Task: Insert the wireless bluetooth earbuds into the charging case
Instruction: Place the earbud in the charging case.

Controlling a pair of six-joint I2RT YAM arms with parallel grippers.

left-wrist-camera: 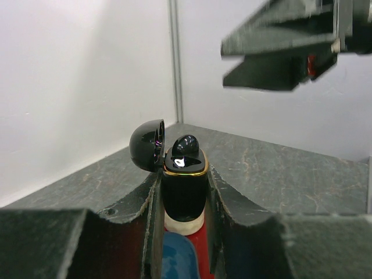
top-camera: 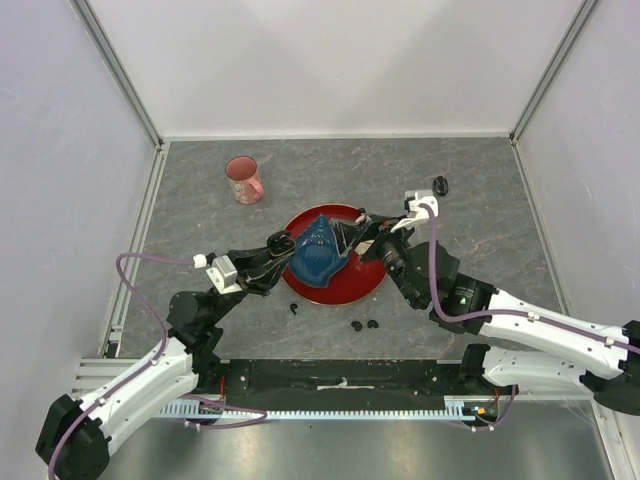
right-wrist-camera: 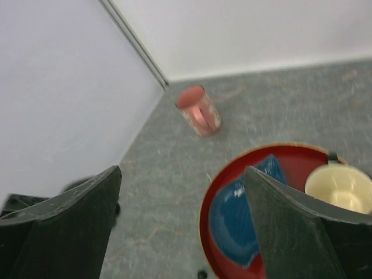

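Room: surface lies open to the far wall — cup well apart, plate central.
Left jaws: clenched on the case, lid up, one earbud seated.
Right jaws: spread, grasping nothing — above the plate.
Loose earbuds: on the surface near the plate's near rim.

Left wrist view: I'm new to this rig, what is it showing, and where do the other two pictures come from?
It comes from a camera on the left arm's wrist. The left gripper is shut on the open charging case, with one earbud seated inside. The top view looks down from above and behind both robot arms at a red plate, a pink cup and three loose earbuds near the plate. The right wrist view shows the right gripper, open and empty.
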